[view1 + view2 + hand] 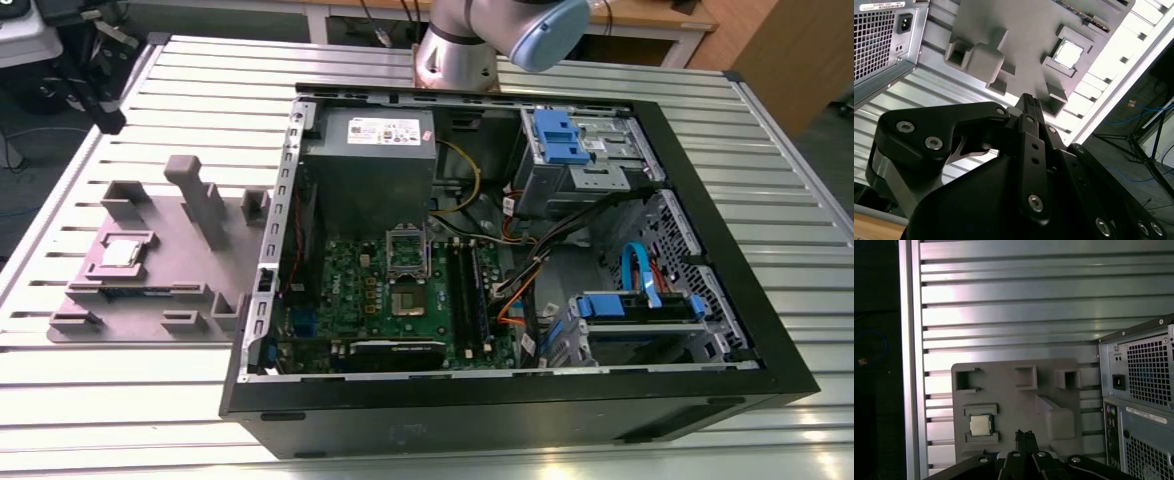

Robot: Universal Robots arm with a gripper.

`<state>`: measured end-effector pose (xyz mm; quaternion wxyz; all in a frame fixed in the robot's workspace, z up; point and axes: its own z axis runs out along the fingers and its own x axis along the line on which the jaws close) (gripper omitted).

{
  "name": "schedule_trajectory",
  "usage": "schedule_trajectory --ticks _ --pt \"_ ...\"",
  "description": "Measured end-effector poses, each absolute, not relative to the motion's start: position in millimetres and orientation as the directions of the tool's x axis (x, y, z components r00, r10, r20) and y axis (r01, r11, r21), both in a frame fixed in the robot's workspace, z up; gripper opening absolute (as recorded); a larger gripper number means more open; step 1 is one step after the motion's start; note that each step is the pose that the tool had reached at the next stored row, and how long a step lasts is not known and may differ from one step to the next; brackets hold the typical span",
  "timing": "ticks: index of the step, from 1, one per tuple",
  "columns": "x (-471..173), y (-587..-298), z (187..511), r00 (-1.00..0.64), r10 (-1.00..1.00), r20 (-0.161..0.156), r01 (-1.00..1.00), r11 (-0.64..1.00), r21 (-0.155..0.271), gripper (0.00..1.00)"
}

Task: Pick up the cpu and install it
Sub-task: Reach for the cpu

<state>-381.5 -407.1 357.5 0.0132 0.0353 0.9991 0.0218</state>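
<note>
The cpu (123,252) is a small silvery square chip lying in a recess of a grey holder block (174,305), on the slatted table at the exterior view's left of the open computer case (747,330). Both wrist views look down on the cpu (981,425) (1068,53) from well above. My gripper (1024,434) (1028,99) hangs high over the holder block with its fingers together and nothing between them, clear of the chip. Inside the case, the green motherboard (354,290) carries a socket (404,300) with its metal frame (404,248) hinged open.
A grey power supply box (370,150) sits at the back of the case. Blue drive cages (561,137) and orange and black cables (527,275) fill the exterior view's right half. Upright posts (200,200) rise from the holder block. The arm's base (461,50) stands behind the case.
</note>
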Motion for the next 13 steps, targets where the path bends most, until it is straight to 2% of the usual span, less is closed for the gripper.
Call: schedule_trajectory --ticks 13 --pt "-392.9 -408.5 345.0 -0.997 0.07 -0.025 0.069 0.997 0.044 0.11"
